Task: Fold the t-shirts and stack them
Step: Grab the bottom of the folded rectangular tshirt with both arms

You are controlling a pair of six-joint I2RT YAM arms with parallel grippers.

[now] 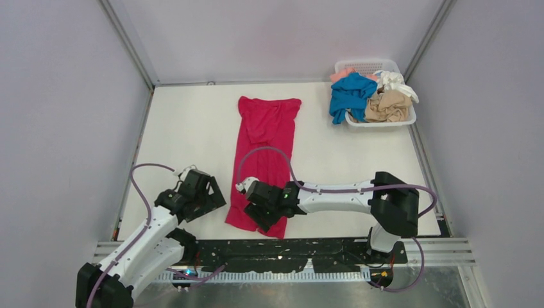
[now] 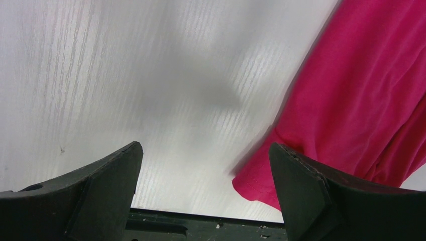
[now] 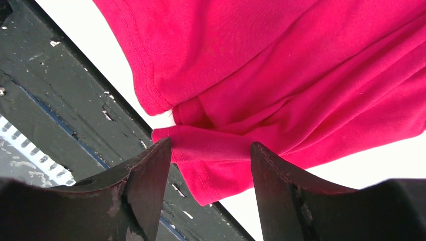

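The right pincer [image 3: 211, 146] straddles the near hem of the bright magenta-red cloth t-shirt [image 1: 268, 131], which lies lengthwise on the white table [image 1: 186, 128]; whether it grips, I cannot tell. The left pincer [image 2: 206, 148] hangs released beside the near-left corner. Folding has begun; next, both likely need to pinch the near corners.

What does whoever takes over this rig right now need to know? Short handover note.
Left gripper: open, empty, above the table by the magenta shirt's near left corner.
Right gripper: open, astride that shirt's near hem, not gripping yet.
Blue shirt, tan shirt, white shirt, peach shirt: heaped in the basket, far right.
Done: magenta shirt laid out as a long strip.
To do: fold it crosswise, fold the rest, stack.
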